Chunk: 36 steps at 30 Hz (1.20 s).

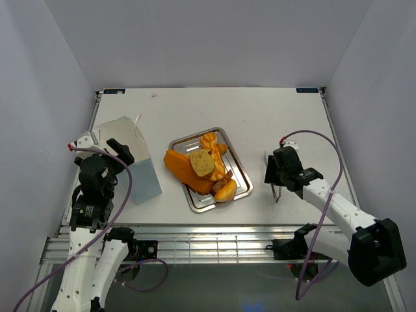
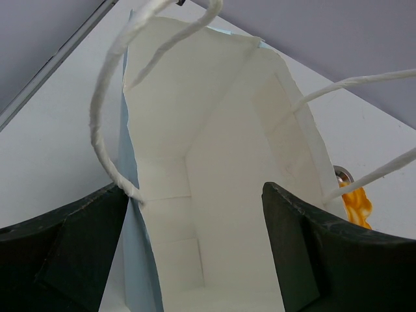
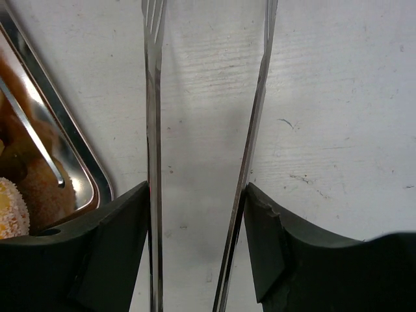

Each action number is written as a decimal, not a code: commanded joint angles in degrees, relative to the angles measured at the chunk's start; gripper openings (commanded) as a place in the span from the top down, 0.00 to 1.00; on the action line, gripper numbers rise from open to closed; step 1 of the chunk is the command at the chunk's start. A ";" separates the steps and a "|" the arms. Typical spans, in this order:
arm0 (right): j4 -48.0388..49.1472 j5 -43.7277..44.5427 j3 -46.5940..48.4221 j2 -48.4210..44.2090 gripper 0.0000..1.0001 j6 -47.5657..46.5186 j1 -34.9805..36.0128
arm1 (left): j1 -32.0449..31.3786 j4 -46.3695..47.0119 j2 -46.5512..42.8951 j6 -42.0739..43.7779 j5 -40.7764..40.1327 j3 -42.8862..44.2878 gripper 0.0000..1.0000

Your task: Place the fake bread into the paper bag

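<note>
The fake bread (image 1: 195,170) is piled on a silver tray (image 1: 242,170): a long orange loaf, a round tan bun (image 1: 202,162) and croissants. The paper bag (image 1: 140,174), pale blue outside, stands left of the tray, tilted, with its mouth up. My left gripper (image 1: 120,151) is open at the bag's mouth. In the left wrist view the bag's white inside (image 2: 221,162) is empty between my spread fingers (image 2: 71,253). My right gripper (image 1: 273,170) is right of the tray, part open around metal tongs (image 3: 155,130) over bare table.
The bag's white string handles (image 2: 107,117) loop above its mouth. A bit of bread (image 2: 355,205) shows past the bag. The tray's corner (image 3: 71,140) and a sugared pastry (image 3: 12,211) lie left of the tongs. Walls enclose the white table (image 1: 260,117).
</note>
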 commanded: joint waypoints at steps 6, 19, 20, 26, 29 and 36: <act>-9.00 -0.72 8.37 -5.37 0.37 -3.48 0.89 | -0.20 1.22 -0.79 0.15 -0.50 -0.28 0.06; -17.35 -13.72 18.65 -10.64 0.40 -9.46 2.21 | -0.11 1.04 -1.75 -0.29 -2.00 -0.28 0.04; -17.44 -14.69 19.09 -10.82 0.40 -9.46 2.38 | -0.20 1.04 -1.84 -0.29 -2.09 -0.28 0.04; -15.60 -22.08 22.34 -12.05 0.44 -8.49 4.32 | -0.20 1.04 -2.20 -0.55 -3.05 -0.19 0.04; -14.02 -23.93 23.31 -11.88 0.44 -8.06 5.72 | -0.20 1.04 -2.55 -0.56 -3.49 -0.28 0.04; -9.45 -25.60 23.66 -8.19 0.44 -7.35 10.46 | -0.20 0.96 -2.90 0.41 -6.74 -0.02 0.04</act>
